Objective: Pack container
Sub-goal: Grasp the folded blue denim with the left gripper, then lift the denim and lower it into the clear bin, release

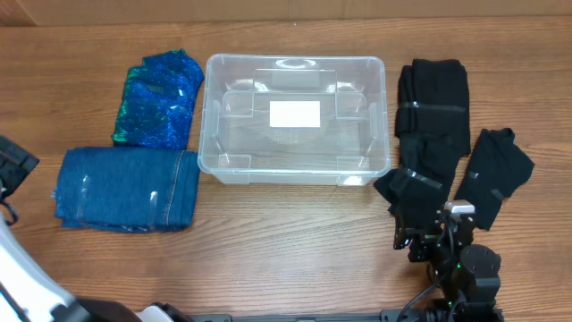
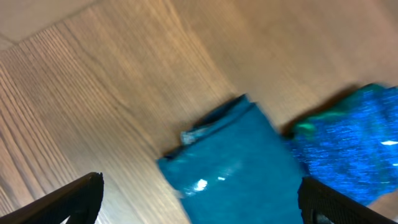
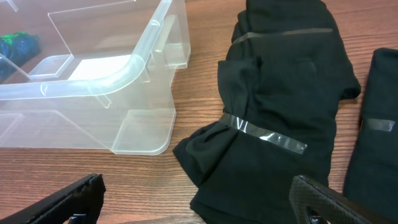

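Container [image 1: 211, 134], clear, sits toward twelve o'clock on the desk [image 1: 295, 259] from overhead, with folded denim [image 1: 125, 188] and glittery blue cloth [image 1: 159, 98] at its nine o'clock and black garments [image 1: 433, 116] at its three. From the left wrist, the left tool [image 2: 202, 180] hangs released, the folded denim at its twelve o'clock. From the right wrist, the right tool [image 3: 198, 183] is released, the container corner at eleven o'clock and the black garments at one.

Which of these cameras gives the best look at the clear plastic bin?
The overhead view: the whole bin shows, empty, with its white label. The right wrist view catches only one corner. The left wrist view shows none of it.
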